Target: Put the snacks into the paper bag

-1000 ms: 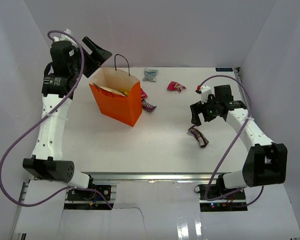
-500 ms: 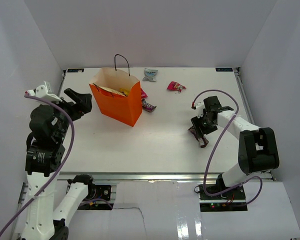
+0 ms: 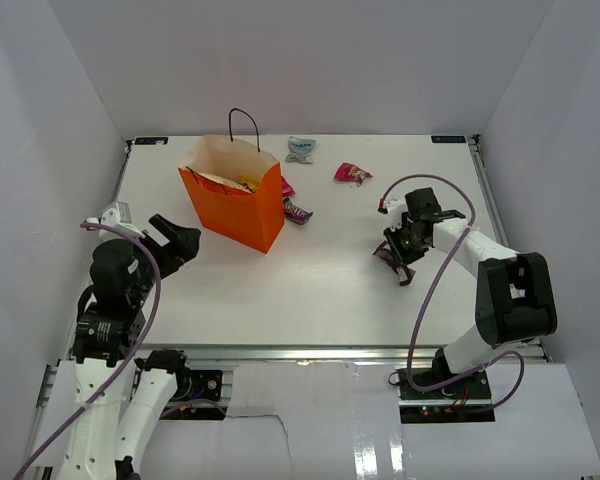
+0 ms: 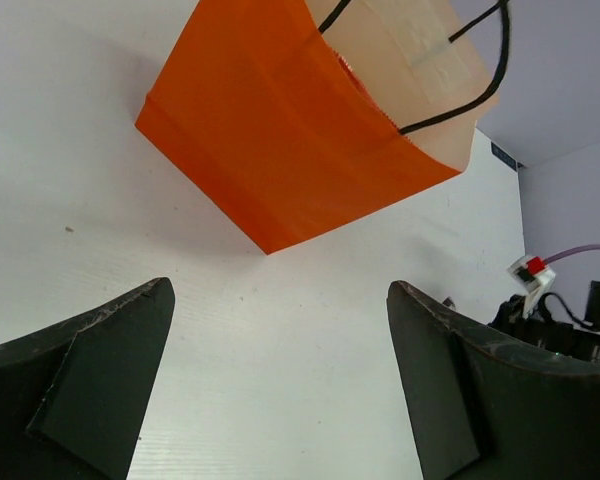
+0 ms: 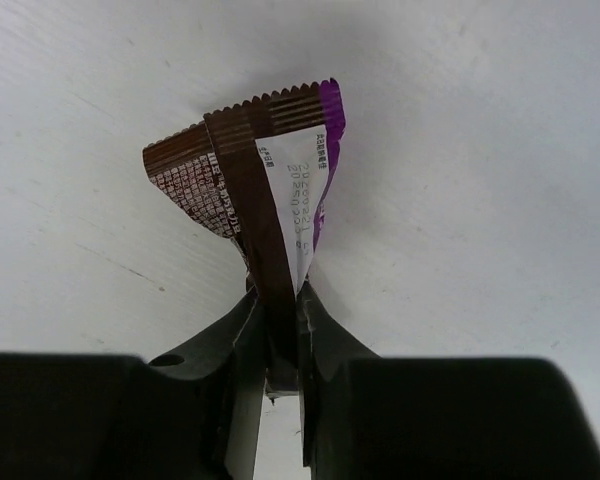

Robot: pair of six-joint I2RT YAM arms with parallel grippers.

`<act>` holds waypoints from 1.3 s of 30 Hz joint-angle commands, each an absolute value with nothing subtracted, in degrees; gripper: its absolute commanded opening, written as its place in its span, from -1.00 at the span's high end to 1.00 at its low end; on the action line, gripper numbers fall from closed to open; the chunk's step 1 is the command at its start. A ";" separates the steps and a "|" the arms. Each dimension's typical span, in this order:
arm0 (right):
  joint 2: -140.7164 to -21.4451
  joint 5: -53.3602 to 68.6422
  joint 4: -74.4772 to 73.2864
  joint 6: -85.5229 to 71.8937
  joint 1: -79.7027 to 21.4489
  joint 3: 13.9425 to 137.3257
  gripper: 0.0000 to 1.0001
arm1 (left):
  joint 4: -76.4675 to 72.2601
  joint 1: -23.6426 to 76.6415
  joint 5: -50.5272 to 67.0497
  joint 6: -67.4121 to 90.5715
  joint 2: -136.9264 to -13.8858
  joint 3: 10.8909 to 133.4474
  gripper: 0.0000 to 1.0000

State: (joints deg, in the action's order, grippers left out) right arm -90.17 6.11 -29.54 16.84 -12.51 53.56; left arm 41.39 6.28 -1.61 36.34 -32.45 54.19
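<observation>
A bright orange rectangular paper bag point(image 4: 300, 130) stands on the white table point(image 4: 280, 400), its open mouth showing a pale inside, with thin black loop handles point(image 4: 480, 85) arching from the rim. The left gripper point(image 4: 280, 300) faces the bag's near bottom corner, apart from it, its two dark fingers point(image 4: 90, 380) spread wide to either side. At the right edge sit a black arm part point(image 4: 570, 325), a white-and-red connector point(image 4: 530, 270) and a purple cable point(image 4: 590, 252)
</observation>
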 commanded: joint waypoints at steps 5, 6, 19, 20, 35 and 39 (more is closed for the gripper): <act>-81.38 18.27 -23.37 27.94 -15.02 71.69 0.63 | 42.19 6.50 4.21 39.90 -29.54 47.03 -0.96; -82.08 19.33 -23.90 28.12 -16.94 74.76 0.63 | 42.01 6.50 4.65 40.51 -29.10 46.06 -0.96; -108.25 9.17 -15.22 23.20 -46.48 125.24 0.62 | 41.66 6.50 8.88 44.56 -23.39 39.46 -0.96; -109.50 8.18 -13.20 23.12 -47.10 125.68 0.60 | 41.83 6.50 9.22 44.65 -23.03 39.46 -0.96; -111.02 7.03 -9.05 20.39 -48.69 126.21 -0.44 | 44.03 6.50 10.72 45.70 -19.77 38.76 -0.96; -105.48 9.04 -11.77 18.72 -45.89 123.59 -0.44 | 43.16 6.50 10.98 45.44 -20.57 38.50 -0.96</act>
